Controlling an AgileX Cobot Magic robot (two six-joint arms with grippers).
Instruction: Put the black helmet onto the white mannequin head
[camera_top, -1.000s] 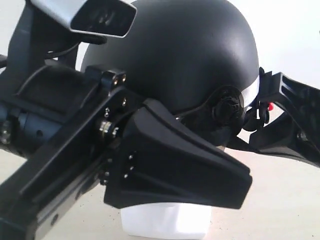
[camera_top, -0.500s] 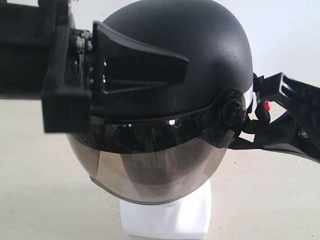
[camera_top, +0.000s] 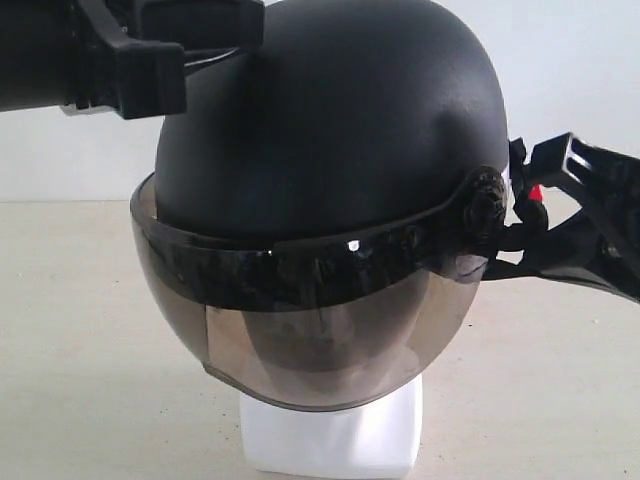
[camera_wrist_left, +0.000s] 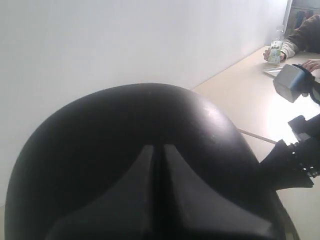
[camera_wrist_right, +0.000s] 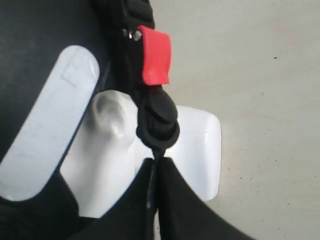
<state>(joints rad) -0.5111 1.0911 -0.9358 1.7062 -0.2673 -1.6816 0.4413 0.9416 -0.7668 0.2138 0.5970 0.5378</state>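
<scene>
Reading the helmet as seated on the mannequin head: shell covers the crown, visor hangs over the face, and only the white neck block shows beneath, standing on the table. Right gripper is clenched on the strap just below the red buckle, beside the mannequin's ear. Left gripper has its fingers pressed together with nothing between them, over the top of the shell on my left side. The strap runs from the helmet's rim straight out to the right fingers, so I judge the right arm has to let go first, and a sideways tug there could tilt the helmet.
</scene>
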